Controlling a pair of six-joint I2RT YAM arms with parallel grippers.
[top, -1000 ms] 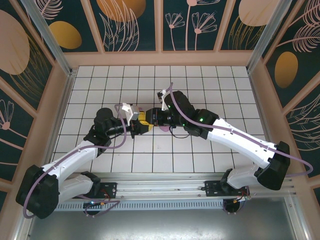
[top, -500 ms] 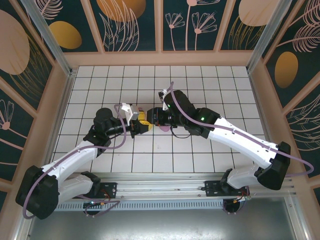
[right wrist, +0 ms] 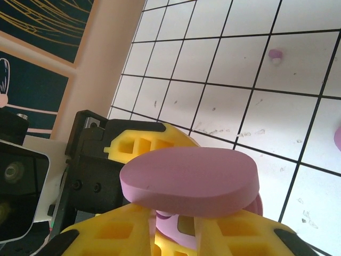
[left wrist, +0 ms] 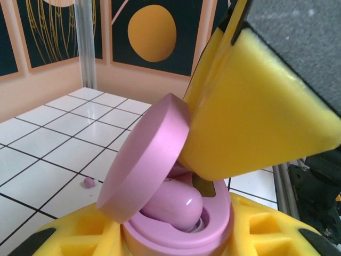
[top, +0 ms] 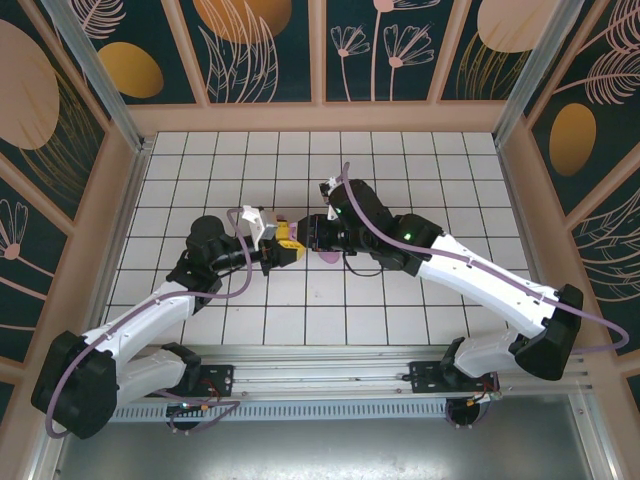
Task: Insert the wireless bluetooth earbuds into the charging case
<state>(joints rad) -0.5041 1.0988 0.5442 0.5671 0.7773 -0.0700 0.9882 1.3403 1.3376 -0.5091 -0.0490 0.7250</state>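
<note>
The pink charging case (left wrist: 160, 234) sits between my left gripper's (left wrist: 170, 242) yellow fingers, which are shut on its base. Its lid (left wrist: 146, 160) stands tilted open. One pink earbud (left wrist: 173, 205) lies in the case's well. My right gripper (right wrist: 173, 234) reaches in from the other side; its yellow fingers (left wrist: 250, 117) press under the lid (right wrist: 189, 178) against the case's inside, narrowly apart, their tips hidden by the lid. In the top view the left gripper (top: 288, 252) and right gripper (top: 312, 240) meet at the middle of the tiled floor.
A tiny pink bit (left wrist: 89, 182) lies on a tile beyond the case, and a tiny pink bit (right wrist: 275, 54) lies on the floor in the right wrist view. A larger pink oval (top: 328, 257) rests beside the grippers. Patterned walls ring the floor.
The right arm has barely moved. The left arm holds still with the case.
</note>
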